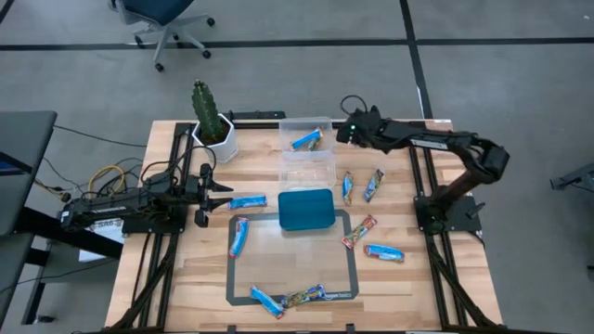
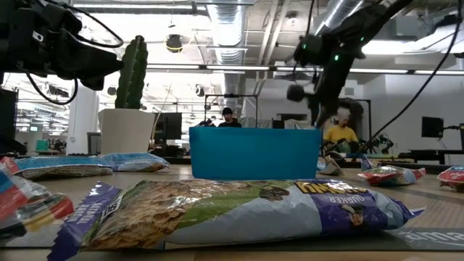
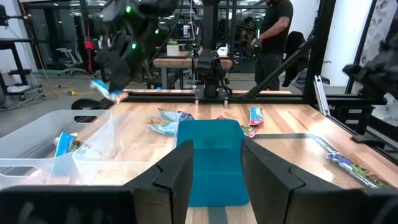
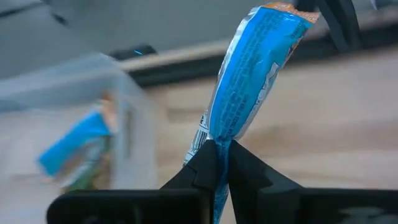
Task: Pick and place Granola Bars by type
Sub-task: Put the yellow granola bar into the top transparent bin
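Observation:
My right gripper hovers at the right side of the far clear bin, shut on a blue granola bar, also seen in the left wrist view as the bar. One blue bar lies in that bin. My left gripper waits open at the table's left, just short of a blue bar lying flat. More bars lie flat on the table: a blue one, a red one, a multicoloured one and several others. My right gripper pinches the blue bar between its two fingers at one end of the wrapper, only at the fingertips. The rest of the bar runs straight on beyond the fingers. It is lifted clear and hangs below the gripper, above the bin's edge.
A teal tray sits mid-table, at the far side of a grey taped rectangle. A second clear bin stands between the tray and the far bin. A potted cactus stands at the far left. People stand in the room beyond.

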Tool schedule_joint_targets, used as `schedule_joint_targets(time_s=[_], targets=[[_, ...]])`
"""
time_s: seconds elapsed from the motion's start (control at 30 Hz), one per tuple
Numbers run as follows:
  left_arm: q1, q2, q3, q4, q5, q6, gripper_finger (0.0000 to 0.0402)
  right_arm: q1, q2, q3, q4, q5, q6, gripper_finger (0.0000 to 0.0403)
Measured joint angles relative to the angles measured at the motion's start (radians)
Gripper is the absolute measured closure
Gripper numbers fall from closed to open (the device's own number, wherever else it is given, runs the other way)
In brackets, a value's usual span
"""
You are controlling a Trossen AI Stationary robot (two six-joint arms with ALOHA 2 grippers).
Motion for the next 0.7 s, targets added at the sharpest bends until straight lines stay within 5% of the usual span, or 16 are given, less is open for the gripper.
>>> schedule_joint_targets(time_s=[0.23, 0.4, 0.53, 0.7], targets=[[0.000, 0.000, 0.000, 0.000, 0.000, -0.004, 0.0276, 0.052, -0.091, 0.002, 0.216, -0.008, -0.327, 0.0383], [0.000, 0.000, 0.000, 0.000, 0.000, -0.009, 0.0276, 0.097, -0.065, 0.003, 0.349, -0.172, -0.598, 0.0387], [0.000, 0.000, 0.000, 0.000, 0.000, -0.004, 0.0276, 0.124, 0.009, 0.058, 0.331, -0.299, -0.787, 0.0387], [0.000, 0.000, 0.000, 0.000, 0.000, -0.009, 0.0276, 0.119, 0.117, 0.186, 0.260, -0.297, -0.901, 0.0386]])
